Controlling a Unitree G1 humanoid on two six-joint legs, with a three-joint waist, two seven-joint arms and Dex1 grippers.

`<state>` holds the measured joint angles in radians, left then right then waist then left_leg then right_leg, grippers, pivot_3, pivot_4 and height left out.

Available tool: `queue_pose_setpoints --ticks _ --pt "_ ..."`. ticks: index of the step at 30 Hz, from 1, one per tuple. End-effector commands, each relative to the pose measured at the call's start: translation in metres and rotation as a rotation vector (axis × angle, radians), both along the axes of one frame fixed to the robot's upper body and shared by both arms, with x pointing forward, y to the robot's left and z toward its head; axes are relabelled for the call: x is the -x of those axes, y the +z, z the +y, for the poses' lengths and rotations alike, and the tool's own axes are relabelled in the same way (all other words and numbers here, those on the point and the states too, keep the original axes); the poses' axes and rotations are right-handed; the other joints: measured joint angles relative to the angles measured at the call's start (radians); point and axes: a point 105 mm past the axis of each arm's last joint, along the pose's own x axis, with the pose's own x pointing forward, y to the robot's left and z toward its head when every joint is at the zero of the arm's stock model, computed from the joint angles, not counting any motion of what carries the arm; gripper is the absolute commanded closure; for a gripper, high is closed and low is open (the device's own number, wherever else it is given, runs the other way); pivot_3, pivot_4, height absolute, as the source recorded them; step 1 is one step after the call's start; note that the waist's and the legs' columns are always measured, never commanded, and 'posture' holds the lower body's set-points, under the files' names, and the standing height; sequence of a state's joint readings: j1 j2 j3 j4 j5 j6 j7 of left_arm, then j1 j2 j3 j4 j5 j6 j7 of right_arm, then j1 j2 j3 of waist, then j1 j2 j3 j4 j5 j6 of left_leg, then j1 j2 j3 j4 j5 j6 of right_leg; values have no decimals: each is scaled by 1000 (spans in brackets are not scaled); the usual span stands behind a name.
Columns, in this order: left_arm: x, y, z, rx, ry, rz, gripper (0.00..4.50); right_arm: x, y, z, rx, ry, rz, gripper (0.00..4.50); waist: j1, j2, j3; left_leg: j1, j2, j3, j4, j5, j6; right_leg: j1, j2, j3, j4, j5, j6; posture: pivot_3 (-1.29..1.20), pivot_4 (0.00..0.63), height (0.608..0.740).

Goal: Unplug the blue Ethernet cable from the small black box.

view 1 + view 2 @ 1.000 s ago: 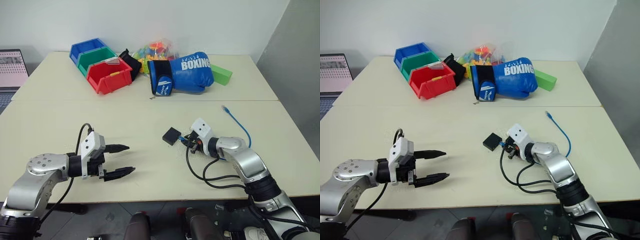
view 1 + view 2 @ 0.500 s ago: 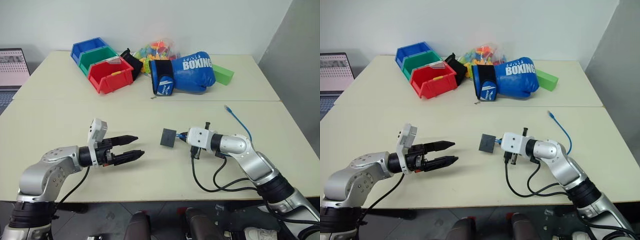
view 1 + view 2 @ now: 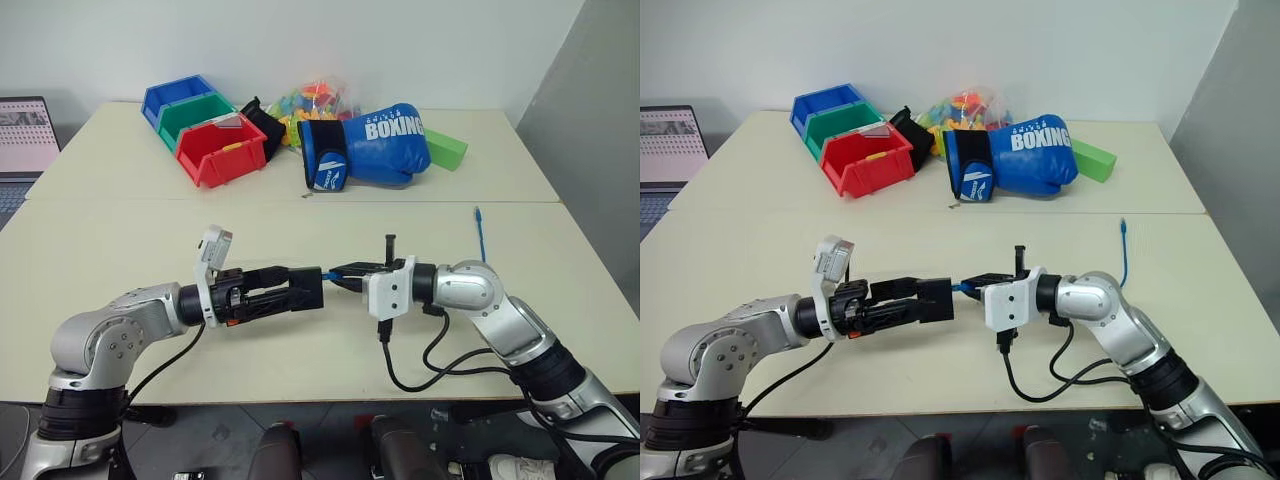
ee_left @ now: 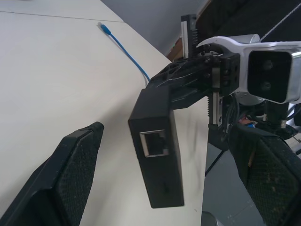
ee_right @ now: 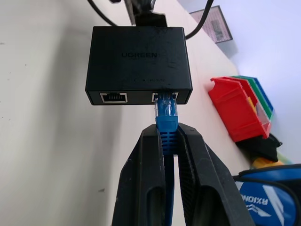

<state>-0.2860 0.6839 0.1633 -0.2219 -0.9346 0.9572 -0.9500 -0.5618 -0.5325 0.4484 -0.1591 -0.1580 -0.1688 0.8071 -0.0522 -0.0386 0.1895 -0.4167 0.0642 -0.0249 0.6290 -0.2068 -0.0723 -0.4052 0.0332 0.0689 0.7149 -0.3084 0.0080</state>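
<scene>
right wrist view shows you the right end effector [image 5: 170, 141] pinching the blue ethernet cable [image 5: 165, 114], plugged into the small black box [image 5: 138, 63]; left end effector [image 4: 164, 188] spread around it

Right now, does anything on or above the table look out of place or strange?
The black box hangs in the air on the blue cable, gripped by the right hand.

Upper centre of the frame: a blue boxing glove [image 3: 365, 147] lies beside red [image 3: 218, 150], green [image 3: 192, 117] and blue bins [image 3: 172, 97]; a laptop [image 3: 25, 135] sits far left.
</scene>
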Motion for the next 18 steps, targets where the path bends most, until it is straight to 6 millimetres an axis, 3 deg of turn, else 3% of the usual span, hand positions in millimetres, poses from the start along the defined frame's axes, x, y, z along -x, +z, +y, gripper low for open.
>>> queue_pose_setpoints --ticks 1,3,6,11,18 --pt "2 10 -6 29 -20 -23 0 5 21 2 -34 29 -80 4389 2 0 0 0 0 0 0 0 0 0 0 0 0 0 0 0 150 740" --pt "2 11 -6 40 -19 -16 0 5 22 2 -40 28 -82 4390 2 0 0 0 0 0 0 0 0 0 0 0 0 0 0 0 150 740" --pt "1 13 -5 57 -17 -4 450 5 23 3 -43 28 -83 4390 2 0 0 0 0 0 0 0 0 0 0 0 0 0 0 0 150 740" --pt "1 16 -4 92 -15 17 1374 5 24 2 -46 24 -86 4390 2 0 0 0 0 0 0 0 0 0 0 0 0 0 0 0 150 740" --pt "2 16 -2 107 -19 48 3027 3 25 1 -52 18 -97 4390 2 0 0 0 0 0 0 0 0 0 0 0 0 0 0 0 150 740"
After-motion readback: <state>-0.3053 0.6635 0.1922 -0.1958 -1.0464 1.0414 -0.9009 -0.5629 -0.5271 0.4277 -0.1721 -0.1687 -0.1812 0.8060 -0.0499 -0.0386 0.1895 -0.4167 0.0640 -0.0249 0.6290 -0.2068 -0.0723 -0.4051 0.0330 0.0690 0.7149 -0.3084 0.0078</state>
